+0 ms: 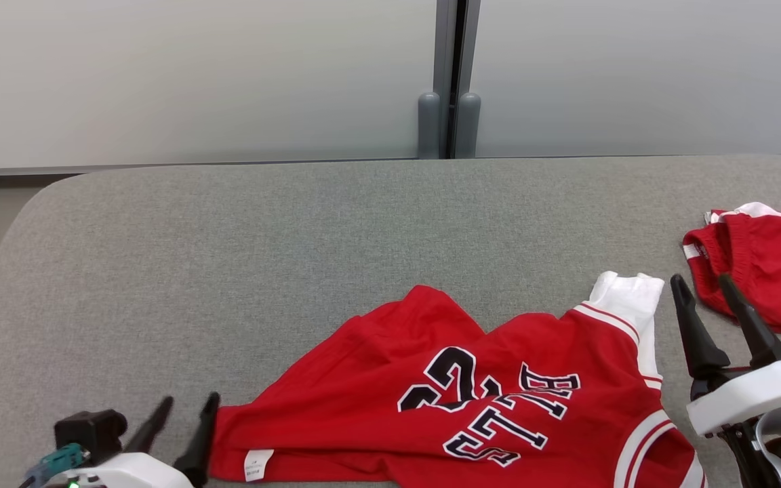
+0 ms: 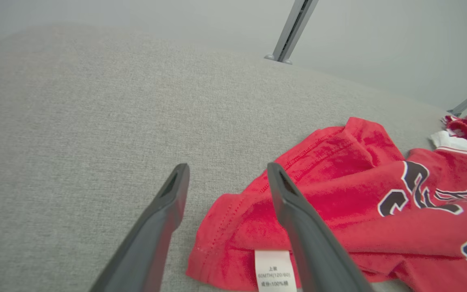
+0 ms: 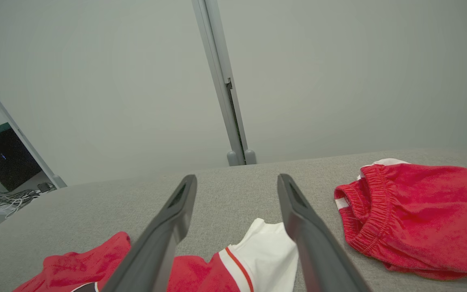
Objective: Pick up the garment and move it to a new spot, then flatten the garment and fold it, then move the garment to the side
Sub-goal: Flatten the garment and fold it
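Observation:
The garment (image 1: 458,400), a red jersey with black white-outlined lettering, lies crumpled on the grey padded table (image 1: 228,271) at the near centre. Its white sleeve (image 1: 624,298) points to the far right. My left gripper (image 1: 189,407) stands open at the garment's left hem corner, beside the small white tag (image 1: 257,464). In the left wrist view the left gripper (image 2: 227,168) is open, with the hem corner of the garment (image 2: 339,194) and the tag (image 2: 275,269) lying low between the fingers. My right gripper (image 1: 701,281) is open just right of the sleeve. In the right wrist view the right gripper (image 3: 236,180) hangs above the sleeve (image 3: 266,247), holding nothing.
A second small red-and-white cloth bundle (image 1: 763,264) lies at the table's right edge, close behind my right fingers; its elastic band faces them in the right wrist view (image 3: 416,219). A pale wall with a grey post (image 1: 448,102) runs behind the table. Bare grey surface spreads left and far.

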